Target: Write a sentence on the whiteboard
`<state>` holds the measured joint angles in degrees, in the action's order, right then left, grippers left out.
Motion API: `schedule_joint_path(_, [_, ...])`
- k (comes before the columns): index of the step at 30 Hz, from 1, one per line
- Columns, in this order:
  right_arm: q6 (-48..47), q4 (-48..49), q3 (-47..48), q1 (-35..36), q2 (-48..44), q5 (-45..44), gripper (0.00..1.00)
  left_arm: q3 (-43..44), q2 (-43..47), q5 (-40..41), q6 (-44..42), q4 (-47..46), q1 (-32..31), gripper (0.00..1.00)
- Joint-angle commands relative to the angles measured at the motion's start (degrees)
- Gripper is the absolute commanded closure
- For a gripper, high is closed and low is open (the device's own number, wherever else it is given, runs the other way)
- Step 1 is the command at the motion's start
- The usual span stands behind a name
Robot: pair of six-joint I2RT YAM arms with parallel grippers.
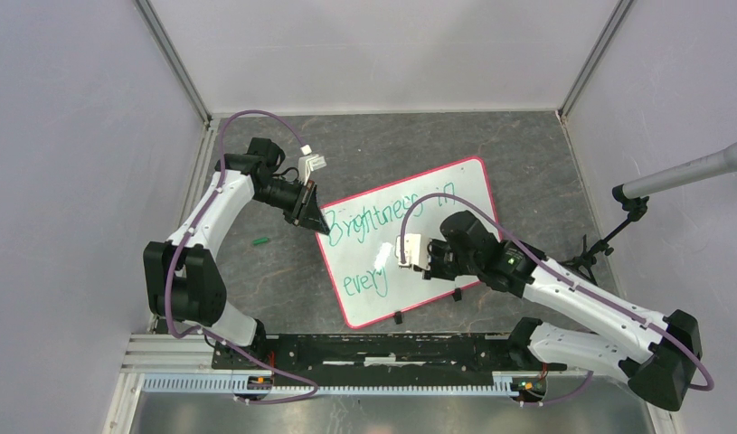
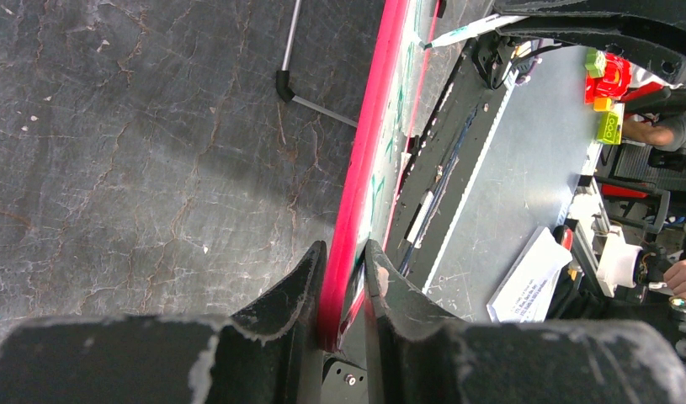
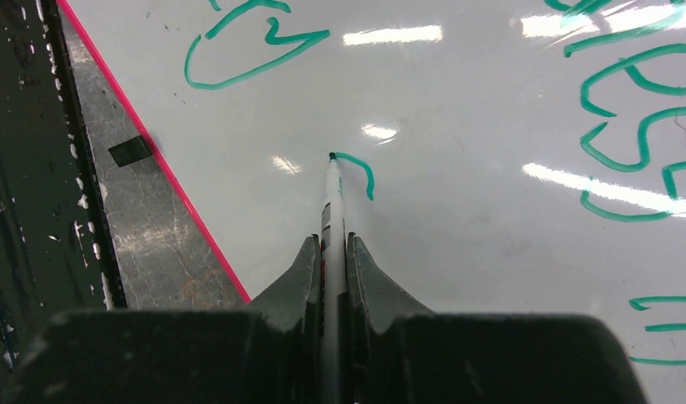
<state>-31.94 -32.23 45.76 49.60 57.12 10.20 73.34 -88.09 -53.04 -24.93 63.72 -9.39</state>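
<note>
Top view: whiteboard (image 1: 464, 185) lies mid-table, skewed; left gripper (image 1: 315, 217) grips its 10 o'clock corner. The sentence (image 1: 382, 221) runs through "every". Left wrist: fingers (image 2: 297, 286) clamp the red rim, and I want no slip there. Right wrist: right gripper (image 3: 332, 244) pinches the marker (image 3: 331, 189), its tip at 12 o'clock on a fresh curve (image 3: 362, 172). I judge light, even pressure is best.

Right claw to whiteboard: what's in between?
The marker, pinched in the right claw, tip touching the whiteboard at a green stroke. Right wrist view shows it.
</note>
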Motion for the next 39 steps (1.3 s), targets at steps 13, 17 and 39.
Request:
schedule_joint_path(13, [-2.32,-4.91,0.80,0.57,-3.14,-5.12,1.00,-0.48,-1.88,3.94,-1.08,-1.93,-2.15,0.97])
schedule_joint_path(17, [-2.33,-5.96,1.68,0.26,-4.84,-4.58,1.00,-0.48,-1.88,3.93,-1.08,-1.91,-2.14,0.98])
schedule_joint_path(39, [0.58,-2.34,2.68,-1.44,-2.51,-6.46,1.00,-0.22,-1.97,3.82,-1.03,-1.89,-2.22,0.98])
